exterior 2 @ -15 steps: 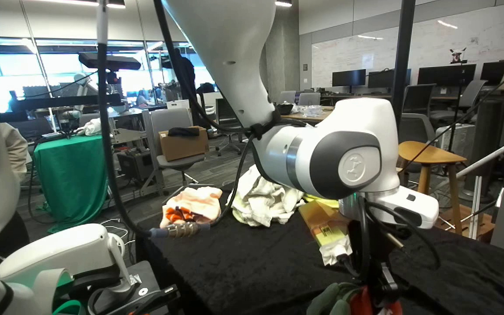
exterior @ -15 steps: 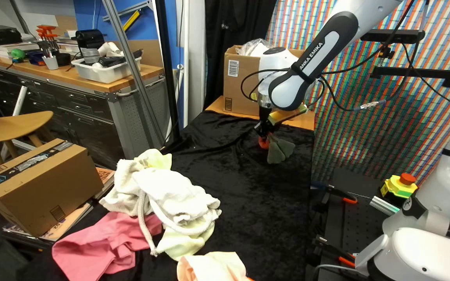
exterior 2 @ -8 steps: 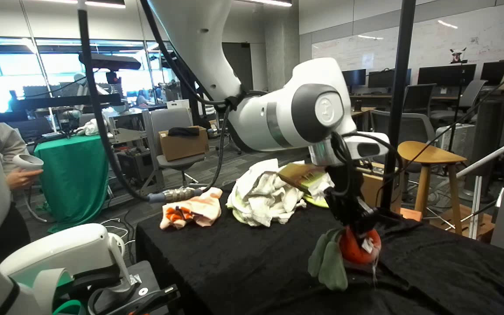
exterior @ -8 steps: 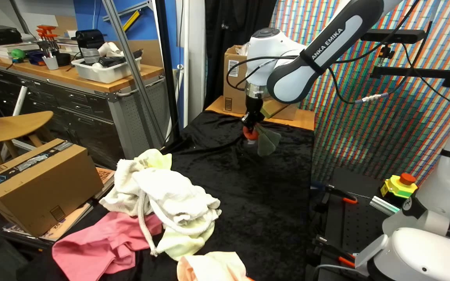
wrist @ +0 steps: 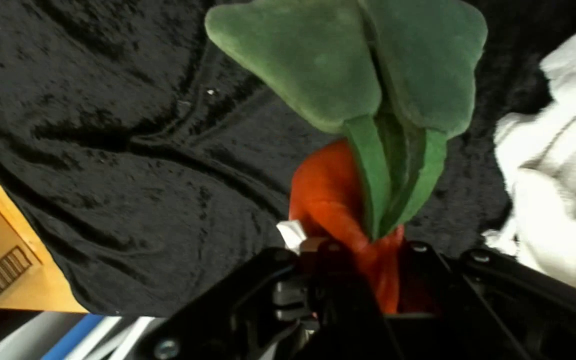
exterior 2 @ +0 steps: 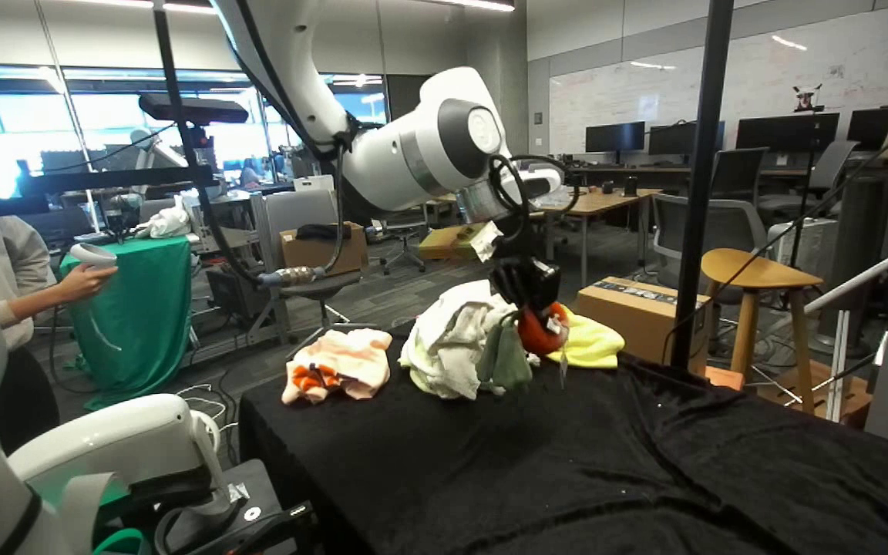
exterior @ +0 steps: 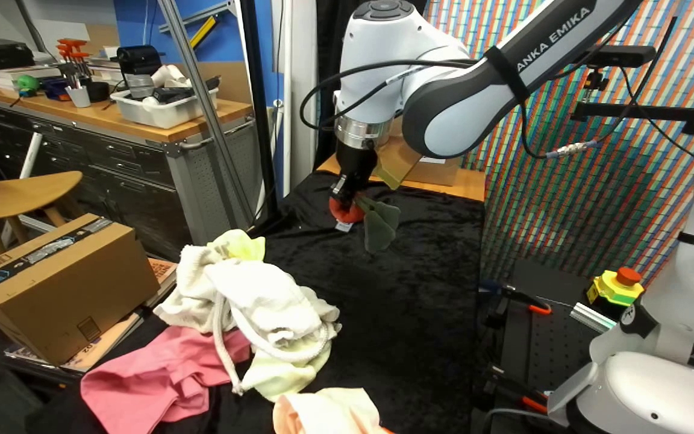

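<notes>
From left to right in an exterior view, a pink cloth (exterior: 163, 374) is lying partly beneath a white cloth (exterior: 265, 298) on the black-draped desk (exterior: 413, 337), while the tool (exterior: 344, 202) is pinching a red-and-green soft toy (exterior: 378, 225) and holding it over the desk's farther part. A yellow emergency-stop button (exterior: 615, 290) is standing beyond the right edge.

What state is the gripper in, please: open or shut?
The gripper is shut on the red plush toy: the wrist view shows it squeezed between the fingers.
</notes>
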